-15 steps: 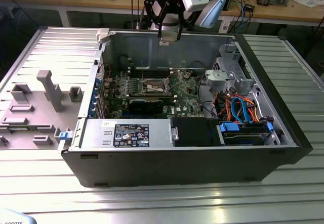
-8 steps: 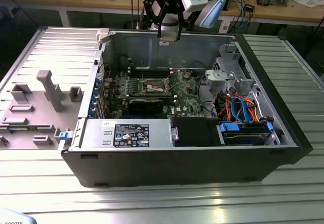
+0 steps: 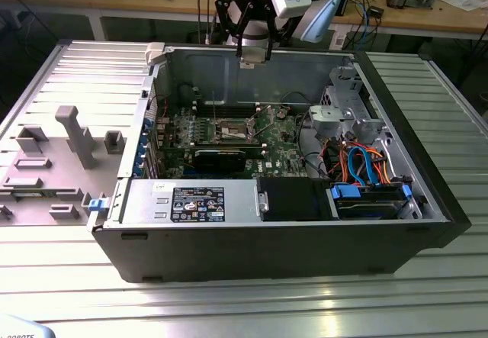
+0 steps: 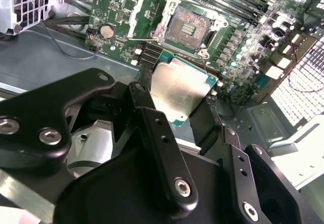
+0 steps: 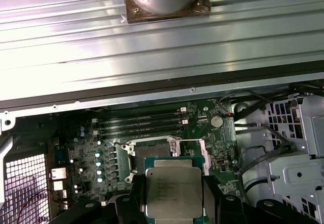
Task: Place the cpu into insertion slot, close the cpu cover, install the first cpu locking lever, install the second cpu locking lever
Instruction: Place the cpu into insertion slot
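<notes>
Evidently at the first step: the cpu [image 4: 179,85] is held in the gripper [image 4: 174,102], above the open insertion slot [image 4: 188,28].

In both wrist views the gripper's fingers [image 4: 143,96] pinch the cpu by two opposite edges. Its dull metal face shows, and it hangs clear of the motherboard [image 4: 238,37] without touching the socket. The insertion slot lies bare with its dark centre exposed, and the cpu cover [image 4: 147,14] is swung open beside it. In the exterior view the gripper [image 3: 254,56] is near the far rim of the open computer case [image 3: 274,239], which rests on the ribbed surface [image 3: 229,300]. By my reading nothing is finished: seating the chip, closing the cover and both lever steps are all left to do.
</notes>
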`<state>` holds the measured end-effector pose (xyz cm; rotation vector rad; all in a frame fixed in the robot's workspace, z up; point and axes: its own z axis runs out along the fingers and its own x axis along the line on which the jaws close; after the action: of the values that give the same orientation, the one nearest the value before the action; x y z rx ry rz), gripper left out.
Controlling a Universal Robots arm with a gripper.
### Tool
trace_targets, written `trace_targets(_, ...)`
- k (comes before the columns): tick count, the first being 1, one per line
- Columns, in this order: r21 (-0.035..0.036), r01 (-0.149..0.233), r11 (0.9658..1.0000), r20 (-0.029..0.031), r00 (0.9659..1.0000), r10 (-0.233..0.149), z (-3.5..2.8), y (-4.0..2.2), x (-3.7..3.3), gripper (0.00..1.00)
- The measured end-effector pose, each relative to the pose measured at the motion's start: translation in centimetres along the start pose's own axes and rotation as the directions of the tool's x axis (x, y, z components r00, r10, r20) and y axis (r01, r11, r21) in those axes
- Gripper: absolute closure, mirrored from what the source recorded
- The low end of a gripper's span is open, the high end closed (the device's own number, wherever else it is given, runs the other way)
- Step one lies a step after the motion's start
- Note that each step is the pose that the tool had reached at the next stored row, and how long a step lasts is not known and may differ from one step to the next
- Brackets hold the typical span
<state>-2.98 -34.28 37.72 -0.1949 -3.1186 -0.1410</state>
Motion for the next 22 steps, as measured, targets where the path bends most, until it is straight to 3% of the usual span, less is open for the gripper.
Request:
trace_targets(12,0.0000,-0.002,1.0000,0.0001,1.0000,0.002,0.00,-0.01,0.01,0.46)
trace_targets(22,-0.0006,-0.031,0.9995,0.0027,0.9995,0.031,0.01,-0.02,0.08,0.46)
